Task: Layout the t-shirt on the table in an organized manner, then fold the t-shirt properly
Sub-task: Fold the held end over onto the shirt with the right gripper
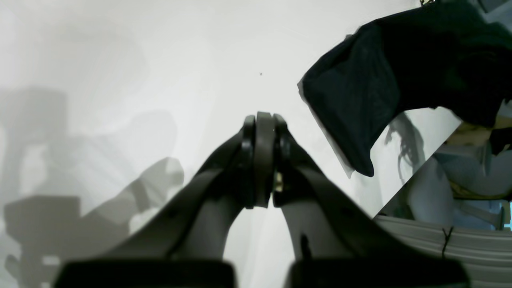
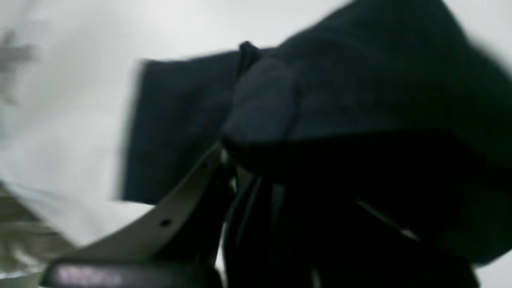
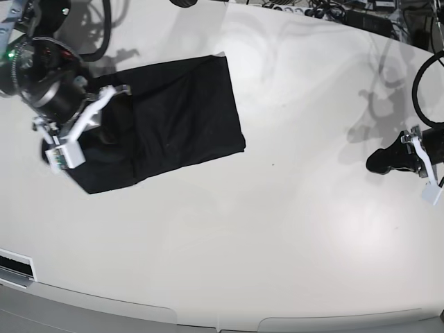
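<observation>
The black t-shirt (image 3: 180, 118) is partly lifted over the left part of the white table (image 3: 277, 229), only its right part lying flat. My right gripper (image 3: 105, 132) is over the shirt's left end, shut on a fold of the fabric. In the right wrist view the t-shirt (image 2: 360, 100) drapes over the right gripper (image 2: 240, 160) and hides one finger; a flat part of the shirt lies on the table beyond it. My left gripper (image 3: 374, 163) rests far to the right, away from the shirt, its jaws shut with nothing between them. In the left wrist view the left gripper (image 1: 262, 120) points along the bare table, the t-shirt (image 1: 380, 88) at the upper right.
Cables (image 3: 326, 10) lie along the table's far edge at the top right. The table's curved front edge (image 3: 208, 320) runs along the bottom. A dark slot (image 3: 14, 267) sits at the lower left rim.
</observation>
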`<move>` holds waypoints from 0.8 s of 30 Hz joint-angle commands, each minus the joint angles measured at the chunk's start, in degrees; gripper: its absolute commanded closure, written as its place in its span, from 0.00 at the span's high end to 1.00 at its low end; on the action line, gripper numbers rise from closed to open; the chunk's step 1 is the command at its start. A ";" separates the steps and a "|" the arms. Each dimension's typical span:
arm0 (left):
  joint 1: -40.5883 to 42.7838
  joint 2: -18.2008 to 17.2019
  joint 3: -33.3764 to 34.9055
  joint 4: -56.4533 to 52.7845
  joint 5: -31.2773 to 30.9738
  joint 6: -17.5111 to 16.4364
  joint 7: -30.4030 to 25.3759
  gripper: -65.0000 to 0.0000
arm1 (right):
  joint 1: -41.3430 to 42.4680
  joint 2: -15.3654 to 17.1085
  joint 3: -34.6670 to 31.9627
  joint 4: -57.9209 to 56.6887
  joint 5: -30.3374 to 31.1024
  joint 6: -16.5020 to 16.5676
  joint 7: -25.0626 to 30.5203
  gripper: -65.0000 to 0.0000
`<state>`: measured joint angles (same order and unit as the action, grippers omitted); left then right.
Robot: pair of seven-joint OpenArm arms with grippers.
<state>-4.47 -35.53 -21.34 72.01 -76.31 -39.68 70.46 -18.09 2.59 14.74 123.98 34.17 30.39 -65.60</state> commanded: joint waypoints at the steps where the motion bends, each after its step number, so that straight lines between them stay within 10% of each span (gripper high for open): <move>1: -0.79 -1.11 -0.46 0.85 -1.73 -0.32 -1.18 0.00 | 0.46 -1.22 -1.84 1.11 1.51 0.26 1.46 0.00; 10: -0.79 1.14 -0.46 0.85 -1.70 -0.32 -1.27 0.00 | 0.50 -9.79 -16.68 -3.19 -4.57 5.62 7.19 0.02; 15: -1.16 1.20 -0.46 0.85 -1.73 -0.32 -1.70 0.00 | 3.63 -10.16 -25.79 -10.38 -1.75 9.27 4.68 0.71; 20: -1.40 1.07 -0.46 0.85 -1.70 -0.32 -1.84 0.00 | 8.44 -10.05 -33.09 -8.81 11.67 9.61 -6.67 0.72; 24: -1.42 1.05 -0.44 0.85 -2.86 -0.32 -0.87 0.00 | 10.34 -10.03 -33.03 -8.48 10.49 9.61 -5.97 0.71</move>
<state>-4.80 -33.32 -21.34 72.01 -77.17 -39.66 70.52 -8.82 -7.01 -18.41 114.48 43.38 39.70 -73.14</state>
